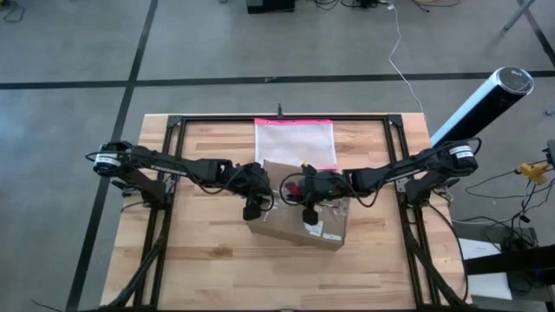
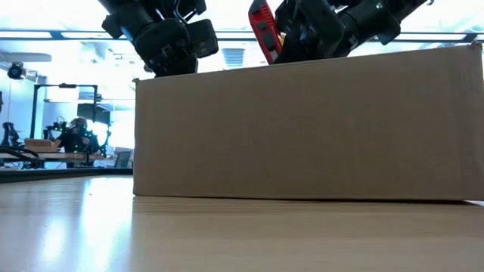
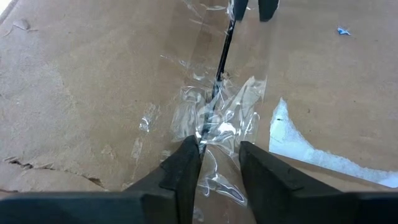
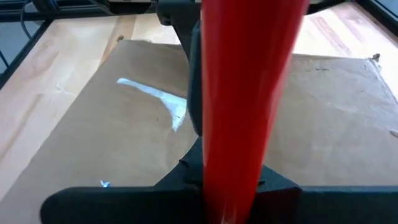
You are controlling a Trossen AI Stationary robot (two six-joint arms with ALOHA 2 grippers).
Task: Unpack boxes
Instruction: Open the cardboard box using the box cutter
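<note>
Your brown corrugated cardboard box [image 1: 290,224] sat mid-table on the pale wooden table [image 1: 208,269], directly beneath both end effectors. Your left end effector [image 3: 219,160] hovered over the crinkled clear tape [image 3: 211,121] on its seam, fingers narrowly parted. Your right end effector [image 1: 308,214] gripped a red-handled tool [image 4: 245,93]. A torn white label [image 4: 158,96] showed no readable writing.

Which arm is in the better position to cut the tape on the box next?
Probably the right. Its gripper holds a red cutter over the box, and a thin blade shows at the tape. The left gripper is open and holds no tool, though it sits right at the seam.
</note>
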